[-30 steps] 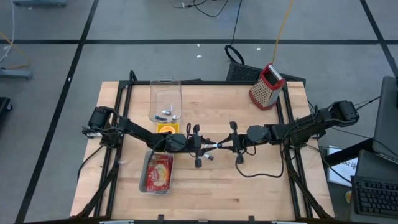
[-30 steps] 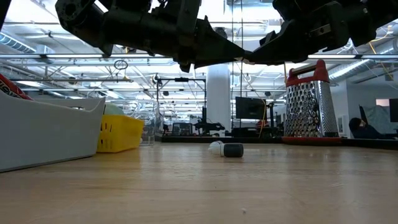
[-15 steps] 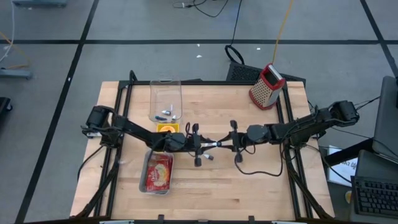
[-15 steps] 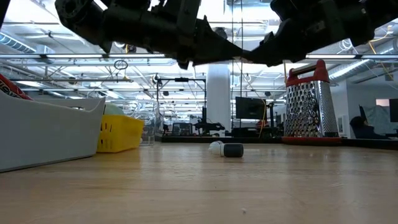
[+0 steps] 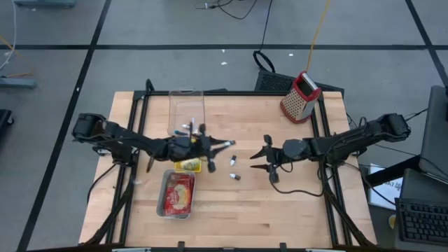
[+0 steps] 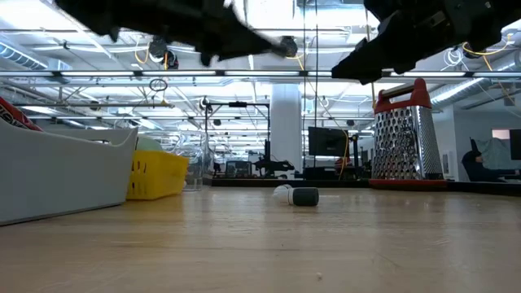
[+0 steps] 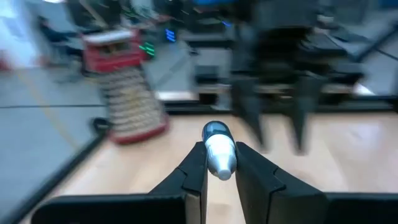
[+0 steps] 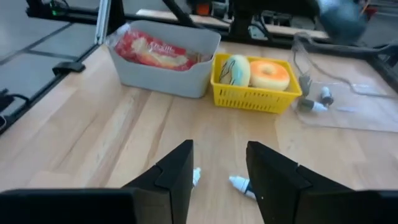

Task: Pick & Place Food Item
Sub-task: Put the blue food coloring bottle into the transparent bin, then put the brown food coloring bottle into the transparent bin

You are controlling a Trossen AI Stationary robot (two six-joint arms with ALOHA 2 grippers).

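White-grey capsule [image 7: 217, 151] pinched in left gripper [image 7: 220, 167], jaws closed on its sides, held above tabletop [image 5: 294, 203] near clear bin [image 5: 185, 112]. Right gripper [image 8: 219, 163] empty, jaws apart, mid-table. Risk: shallow fingertip hold, capsule could slip out.

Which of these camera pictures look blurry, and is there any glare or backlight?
Left wrist view: the red grater and background smear with motion blur, while the white capsule in the left pincer stays sharp. Right wrist view: the far arm's tip is blurred. Low view: bright ceiling lights leave both arms as dark silhouettes. High view: evenly lit, sharp.
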